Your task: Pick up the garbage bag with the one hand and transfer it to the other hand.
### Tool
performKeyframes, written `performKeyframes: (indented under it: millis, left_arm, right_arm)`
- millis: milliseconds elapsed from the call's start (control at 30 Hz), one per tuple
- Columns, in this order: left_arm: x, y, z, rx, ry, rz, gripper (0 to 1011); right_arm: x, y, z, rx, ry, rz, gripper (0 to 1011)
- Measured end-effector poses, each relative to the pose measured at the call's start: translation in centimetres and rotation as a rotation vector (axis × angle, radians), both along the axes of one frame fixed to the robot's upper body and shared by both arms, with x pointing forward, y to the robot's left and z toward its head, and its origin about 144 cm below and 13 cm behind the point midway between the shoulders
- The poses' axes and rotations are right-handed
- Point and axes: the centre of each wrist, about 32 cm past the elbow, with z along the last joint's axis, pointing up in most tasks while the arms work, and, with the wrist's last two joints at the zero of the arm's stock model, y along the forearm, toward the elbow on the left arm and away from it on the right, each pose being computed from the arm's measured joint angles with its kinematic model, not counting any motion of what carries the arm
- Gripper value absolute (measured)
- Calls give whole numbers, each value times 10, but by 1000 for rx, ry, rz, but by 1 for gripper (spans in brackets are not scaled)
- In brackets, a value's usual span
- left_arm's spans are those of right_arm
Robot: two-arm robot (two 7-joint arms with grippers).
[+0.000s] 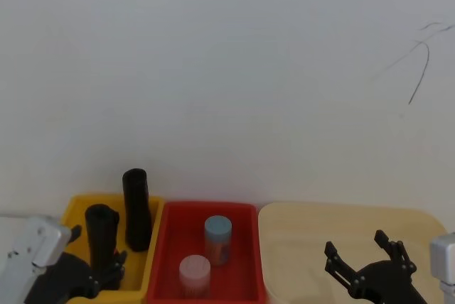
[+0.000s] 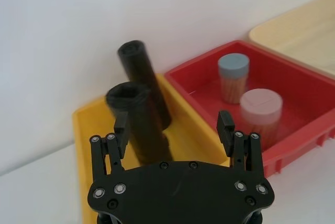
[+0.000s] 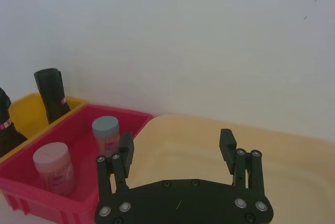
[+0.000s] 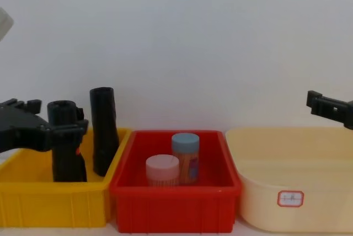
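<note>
While the left gripper (image 2: 173,121) sits at the left side of the scene over the yellow bin (image 4: 55,203), its two fingers are spread wide and grip nothing. The garbage bag (image 4: 69,161) stands between them, closer to one finger than the other, and I cannot tell whether that finger touches it. The bag is a thick black roll that stands upright in the bin, with its long axis vertical, its lumpy end pointing up and its base on the bin floor. A small red mark shows on its side about midway up. In the chest view the fingers cross it just below the top. Just behind it and a little to the right, a second black roll (image 4: 103,131) also stands upright in the same bin, taller and smoother. Next comes a red bin (image 4: 174,205) touching the yellow one, holding a pink-lidded jar (image 4: 162,171) in front and a blue-lidded jar (image 4: 185,156) behind it, both upright. Farthest right is a cream basin (image 4: 287,133), and the right gripper (image 3: 176,141) hangs above it, well apart from the bag, with its fingers wide open and nothing between them.
</note>
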Motion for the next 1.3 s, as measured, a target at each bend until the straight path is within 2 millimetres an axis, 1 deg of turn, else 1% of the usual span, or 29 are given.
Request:
performKeyframes:
  millis: [267, 567, 867, 1300]
  left_arm:
    - [8, 13, 2, 8, 32, 53, 1002]
    - [21, 18, 1, 34, 61, 90, 1002]
    - [34, 15, -3, 54, 92, 97, 1002]
    - [53, 4, -6, 47, 126, 70, 1002]
  right_arm:
    - [0, 0, 0, 0, 0, 0, 1000]
    - [0, 0, 0, 0, 0, 0, 1000]
    - [0, 0, 0, 0, 0, 0, 1000]
    - [0, 0, 0, 0, 0, 0, 1000]
